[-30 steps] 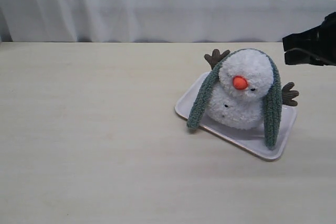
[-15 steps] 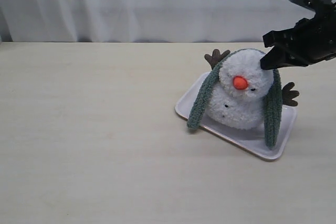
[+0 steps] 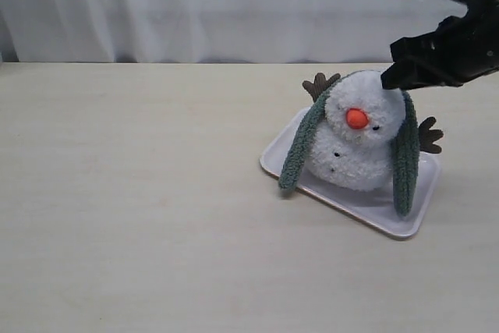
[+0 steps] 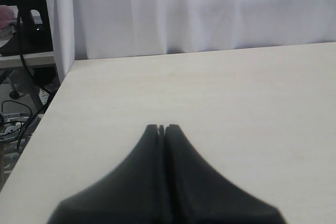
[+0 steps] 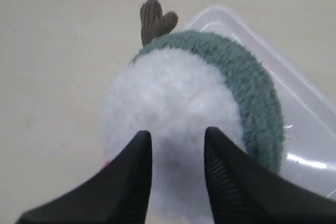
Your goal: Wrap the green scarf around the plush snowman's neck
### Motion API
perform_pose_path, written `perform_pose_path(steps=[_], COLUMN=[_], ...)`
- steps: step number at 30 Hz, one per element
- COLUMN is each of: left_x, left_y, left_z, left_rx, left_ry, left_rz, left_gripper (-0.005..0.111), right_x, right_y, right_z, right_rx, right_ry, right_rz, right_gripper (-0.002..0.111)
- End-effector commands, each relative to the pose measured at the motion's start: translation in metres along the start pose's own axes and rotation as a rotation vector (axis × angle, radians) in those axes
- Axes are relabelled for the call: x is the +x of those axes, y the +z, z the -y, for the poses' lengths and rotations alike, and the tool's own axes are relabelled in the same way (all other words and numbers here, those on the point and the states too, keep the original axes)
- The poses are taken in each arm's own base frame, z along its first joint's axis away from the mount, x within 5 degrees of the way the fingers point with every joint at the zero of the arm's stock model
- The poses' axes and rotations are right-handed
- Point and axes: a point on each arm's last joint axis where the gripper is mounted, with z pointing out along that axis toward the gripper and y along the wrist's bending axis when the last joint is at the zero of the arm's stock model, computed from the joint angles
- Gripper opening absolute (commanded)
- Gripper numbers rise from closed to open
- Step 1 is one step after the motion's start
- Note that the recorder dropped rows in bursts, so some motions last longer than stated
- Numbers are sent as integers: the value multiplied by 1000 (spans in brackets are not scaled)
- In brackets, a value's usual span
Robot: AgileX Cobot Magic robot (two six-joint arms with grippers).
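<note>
The plush snowman sits on a white tray, orange nose facing the exterior camera. The green scarf is draped over the back of its head, one end hanging down each side to the tray; its left end reaches the tray's edge. The neck crease is bare at the front. My right gripper hovers at the top right of the head, open. In the right wrist view its fingers straddle the white head, with the scarf arching behind. My left gripper is shut over bare table, empty.
A white curtain hangs behind the table's far edge. The brown twig arms stick out on both sides of the snowman. The table edge and cables on the floor show in the left wrist view.
My right gripper has come in from the right edge, moving left and down until it is against the top of the snowman's head. The snowman's head has tipped slightly.
</note>
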Motion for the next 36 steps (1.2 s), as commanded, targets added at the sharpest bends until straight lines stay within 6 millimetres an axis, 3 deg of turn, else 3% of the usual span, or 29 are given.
perform_pose_path(steps=[1, 4, 12, 20, 36], left_x=[0, 0, 0, 0, 0], left_y=[0, 0, 0, 0, 0], left_z=[0, 0, 0, 0, 0], left_rx=[0, 0, 0, -1, -1], left_ry=[-8, -8, -8, -6, -6], left_rz=[11, 11, 11, 11, 8], left_gripper=[0, 0, 0, 0, 0], right_x=[-11, -11, -7, -11, 3], right_y=[-20, -20, 4, 5, 50], right_z=[1, 4, 18, 23, 44], right_rx=[106, 133, 143, 190, 175], right_ry=[-22, -29, -8, -28, 11], right_rz=[93, 88, 31, 83, -37], right_gripper=[30, 28, 26, 4, 4])
